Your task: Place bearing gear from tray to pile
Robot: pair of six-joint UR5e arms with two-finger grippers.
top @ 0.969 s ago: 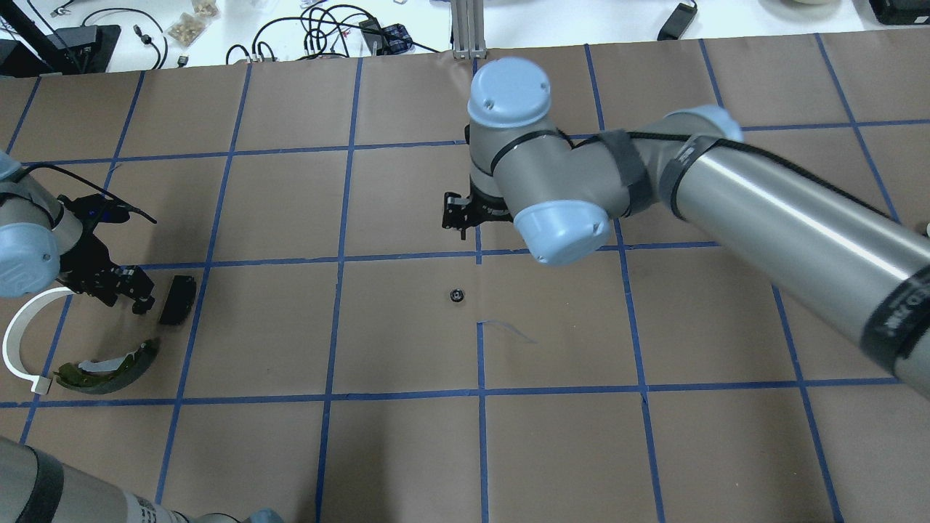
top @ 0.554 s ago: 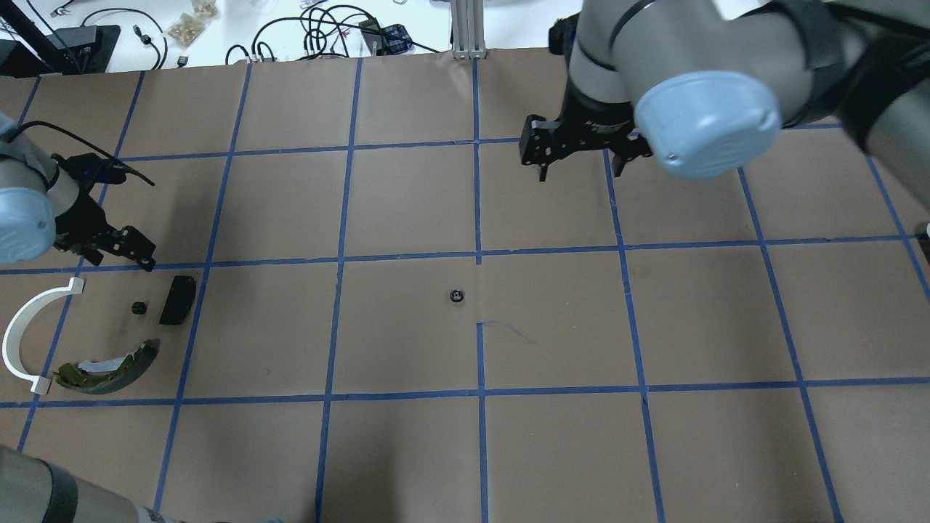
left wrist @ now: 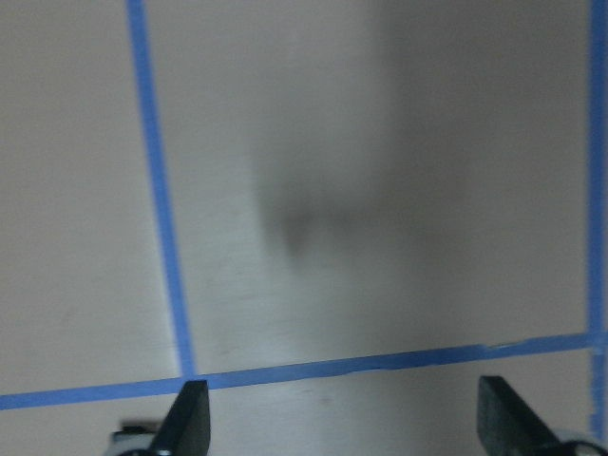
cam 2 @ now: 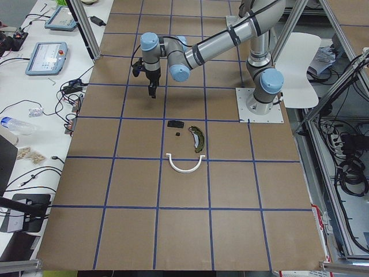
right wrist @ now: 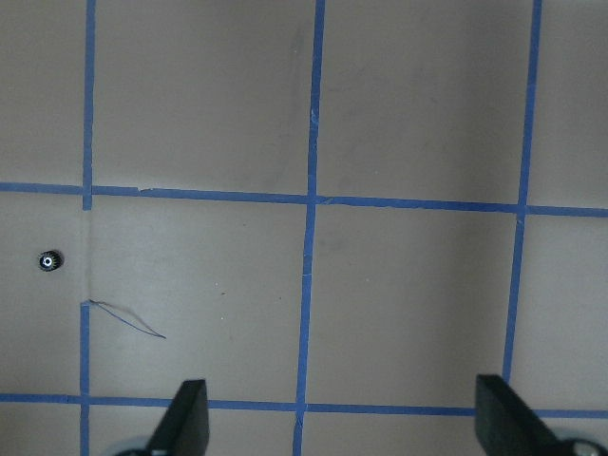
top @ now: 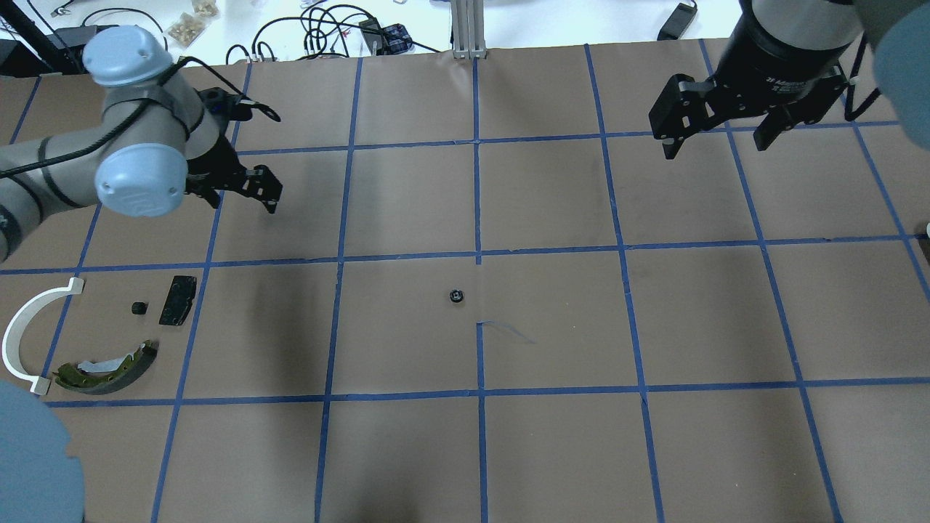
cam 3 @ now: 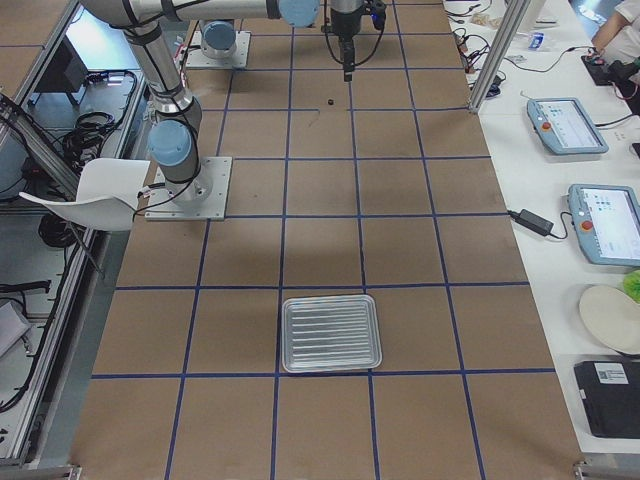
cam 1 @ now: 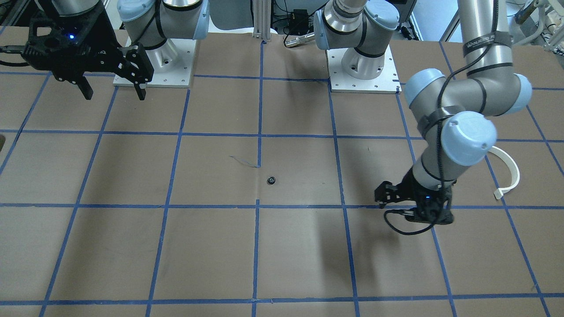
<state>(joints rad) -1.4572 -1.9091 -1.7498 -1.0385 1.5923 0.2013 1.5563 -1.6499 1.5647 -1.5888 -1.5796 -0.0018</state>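
A small black bearing gear (top: pixel 456 296) lies alone at mid-table; it also shows in the front view (cam 1: pixel 271 180) and the right wrist view (right wrist: pixel 47 259). A second small black gear (top: pixel 139 308) sits in the pile, beside the black pad (top: pixel 178 300), the white arc (top: pixel 25 338) and the olive brake shoe (top: pixel 109 361). My left gripper (top: pixel 243 196) is open and empty, above the table beyond the pile. My right gripper (top: pixel 716 144) is open and empty, high at the far right. The silver tray (cam 3: pixel 331 332) holds nothing.
The table is brown paper with a blue tape grid. Cables and small items lie on the white bench (top: pixel 305 29) past the far edge. The left arm's elbow (top: pixel 138 178) hangs over the left squares.
My left gripper has lifted off the pile, leaving a small black gear beside the pad, and moved far and right. My right arm has swung from mid-table to the far right.
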